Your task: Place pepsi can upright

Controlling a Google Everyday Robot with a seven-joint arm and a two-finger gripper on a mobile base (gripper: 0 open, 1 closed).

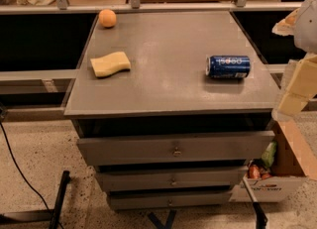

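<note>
The pepsi can (228,67) is dark blue with white lettering and silver ends. It lies on its side on the right part of the grey cabinet top (168,89), its length running left to right. My gripper (296,90) shows as cream-coloured blocks at the right edge of the view, beside the cabinet's right edge. It is to the right of the can, apart from it and holding nothing that I can see. Part of the arm (308,20) rises above it.
A yellow sponge (110,64) lies on the left part of the top and an orange (107,18) sits at the back left corner. Below are three drawers (173,147). A cardboard box (280,181) of items stands on the floor at right. A cable (15,166) runs at left.
</note>
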